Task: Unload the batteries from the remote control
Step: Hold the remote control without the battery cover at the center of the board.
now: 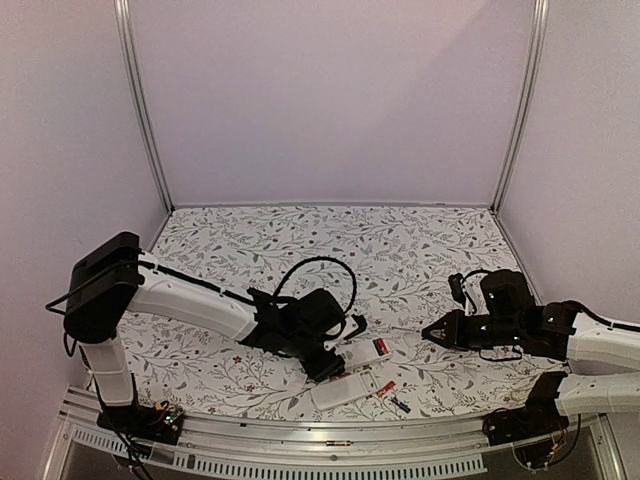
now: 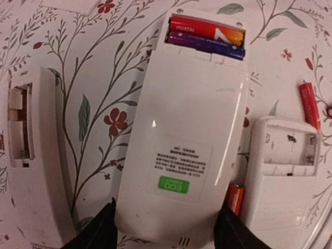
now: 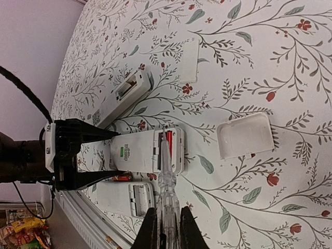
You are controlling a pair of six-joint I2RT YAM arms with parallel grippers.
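A white remote control lies back up on the table, its battery bay open. Two batteries sit in the bay: a red-orange one and a dark purple one beside it. My left gripper is open around the remote's lower end, one black finger against each side. My right gripper is shut on a clear pen-like stick. The stick's tip hovers over the bay, by the red battery. In the top view the left gripper and right gripper face each other across the remote.
Two other white remotes with empty bays lie either side: one left, one right. Loose batteries rest nearby: a red one and an orange one. A detached cover lies farther out. The table's metal front rail is close.
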